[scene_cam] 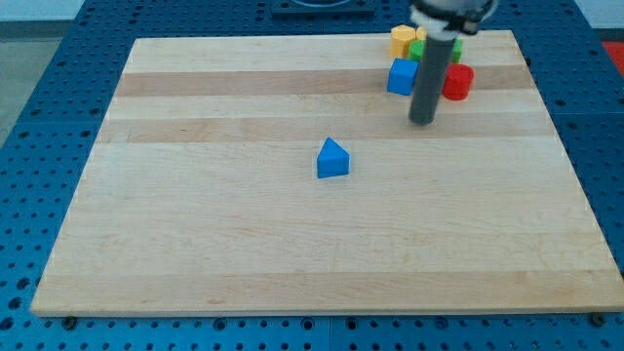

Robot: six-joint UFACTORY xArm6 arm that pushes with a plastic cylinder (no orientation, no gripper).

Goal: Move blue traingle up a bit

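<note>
So the blue triangle [332, 158] sits alone around the middle of the wooden tabletop [244, 253], well apart from everything else. My tip [422, 121] is down toward the view's top right, just below a cluster: blue cube [401, 76], red cylinder [458, 82], yellow block [403, 40] and a green block [418, 50] half hidden behind my rod. No fingers here, just the rod, touching nothing.
</note>
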